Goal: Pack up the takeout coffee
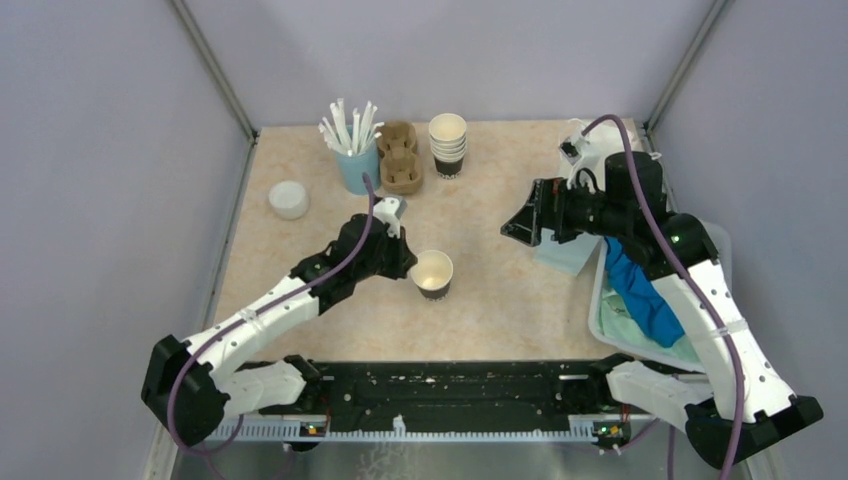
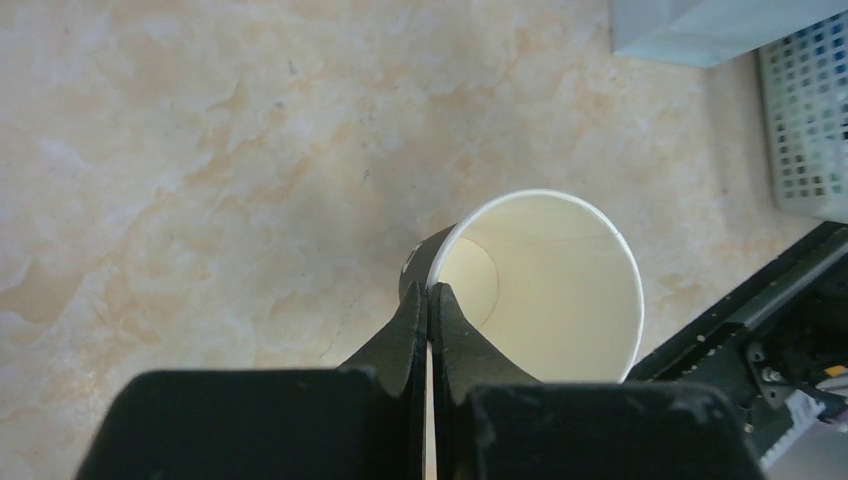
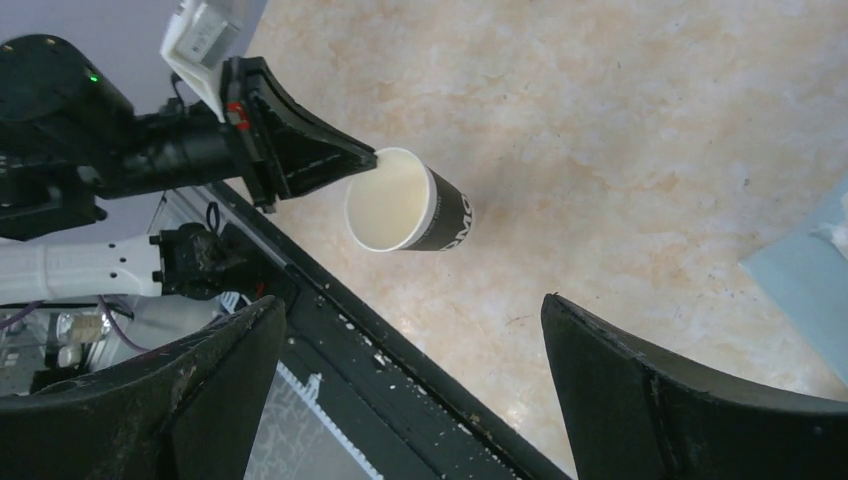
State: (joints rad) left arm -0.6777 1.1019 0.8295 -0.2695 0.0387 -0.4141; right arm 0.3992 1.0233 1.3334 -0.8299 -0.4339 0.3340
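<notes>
From above, the lidless cup (image 1: 432,272) sits mid-table with the left gripper (image 1: 404,262) at its rim; the left wrist shows those jaws pinching the rim wall, so I would lift slowly and level; the right wrist shows the right gripper (image 3: 415,390) spread wide, apparently empty.
</notes>
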